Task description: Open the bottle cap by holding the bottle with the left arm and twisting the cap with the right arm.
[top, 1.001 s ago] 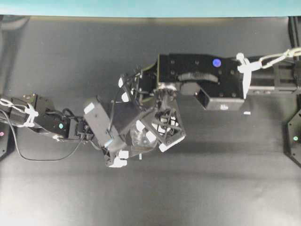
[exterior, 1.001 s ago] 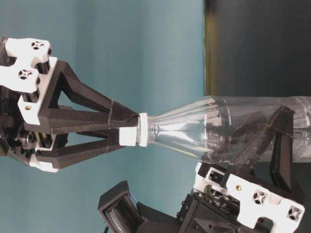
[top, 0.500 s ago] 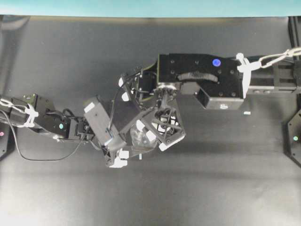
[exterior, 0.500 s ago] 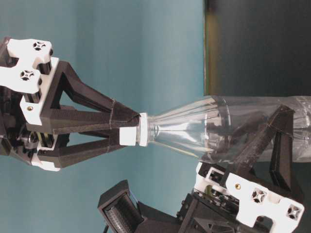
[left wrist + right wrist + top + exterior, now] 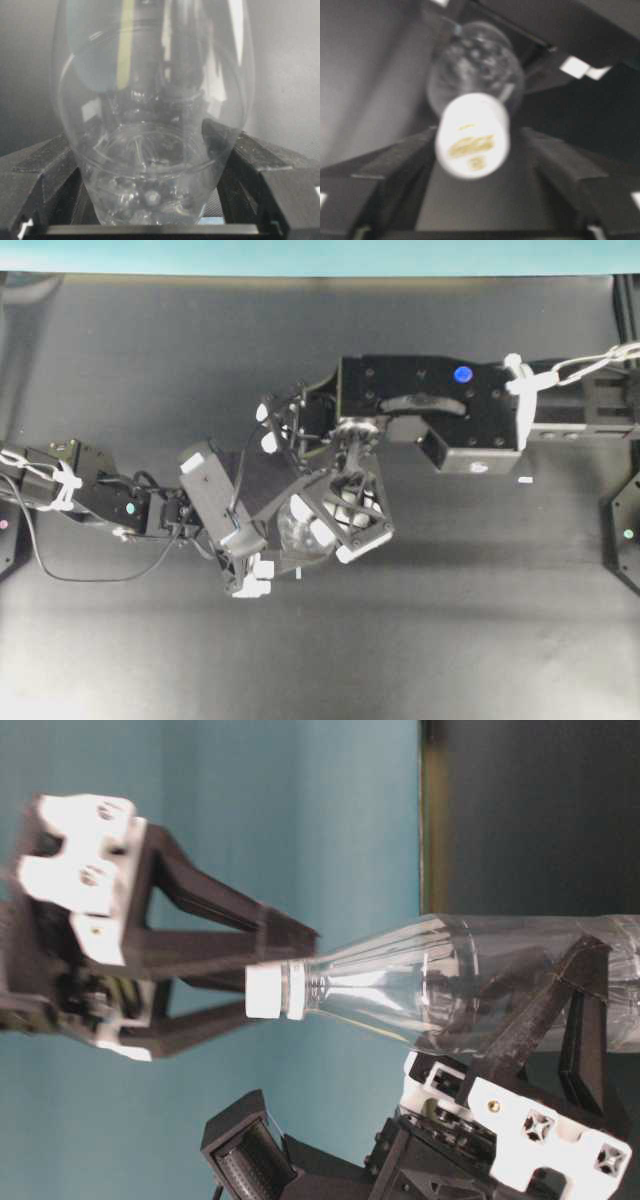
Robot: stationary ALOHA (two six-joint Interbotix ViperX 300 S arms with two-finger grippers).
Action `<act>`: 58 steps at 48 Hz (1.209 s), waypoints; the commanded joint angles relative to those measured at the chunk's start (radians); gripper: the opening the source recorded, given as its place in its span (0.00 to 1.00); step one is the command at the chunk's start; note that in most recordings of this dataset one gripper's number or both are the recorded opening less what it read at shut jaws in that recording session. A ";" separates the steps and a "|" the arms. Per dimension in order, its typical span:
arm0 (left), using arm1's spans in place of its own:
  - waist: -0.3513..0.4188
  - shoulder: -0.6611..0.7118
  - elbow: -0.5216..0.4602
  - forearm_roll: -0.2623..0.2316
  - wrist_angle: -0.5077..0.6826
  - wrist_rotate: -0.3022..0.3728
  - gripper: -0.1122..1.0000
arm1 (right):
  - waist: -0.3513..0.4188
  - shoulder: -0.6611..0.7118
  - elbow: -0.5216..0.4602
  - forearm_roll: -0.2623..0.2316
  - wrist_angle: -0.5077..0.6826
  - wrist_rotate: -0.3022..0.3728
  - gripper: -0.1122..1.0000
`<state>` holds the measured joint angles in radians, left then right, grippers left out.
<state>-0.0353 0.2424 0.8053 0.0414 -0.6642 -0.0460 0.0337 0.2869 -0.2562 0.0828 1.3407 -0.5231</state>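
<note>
The bottle [image 5: 480, 985] is clear, colourless plastic tapering to a white ribbed bottle cap [image 5: 267, 992]; it sits clamped in the left gripper [image 5: 150, 200] above the dark surface [image 5: 150, 360]; the right gripper [image 5: 275, 980] straddles the cap, jaws spread clear; teal wall [image 5: 300, 820] behind

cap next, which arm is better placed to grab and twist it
Right. Its open hand already straddles the cap, fingers either side with gaps. The left hand is busy clamping the bottle body, so it should stay put.
</note>
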 commanded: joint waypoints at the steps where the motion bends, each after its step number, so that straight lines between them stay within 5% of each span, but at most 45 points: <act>1: -0.011 -0.002 -0.008 0.003 -0.003 -0.002 0.81 | 0.051 -0.009 -0.005 -0.006 -0.005 0.037 0.73; 28: -0.008 -0.002 -0.008 0.003 -0.003 -0.002 0.81 | 0.046 -0.124 0.005 -0.008 0.037 0.322 0.76; 41: -0.005 -0.002 -0.002 0.003 -0.002 -0.002 0.81 | 0.040 -0.189 0.064 -0.008 0.034 0.393 0.76; 58: -0.009 -0.002 -0.006 0.003 0.031 -0.002 0.81 | 0.041 -0.325 0.201 -0.008 -0.130 0.503 0.76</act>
<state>-0.0414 0.2439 0.8053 0.0414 -0.6412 -0.0460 0.0690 0.0184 -0.0736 0.0721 1.2533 -0.0445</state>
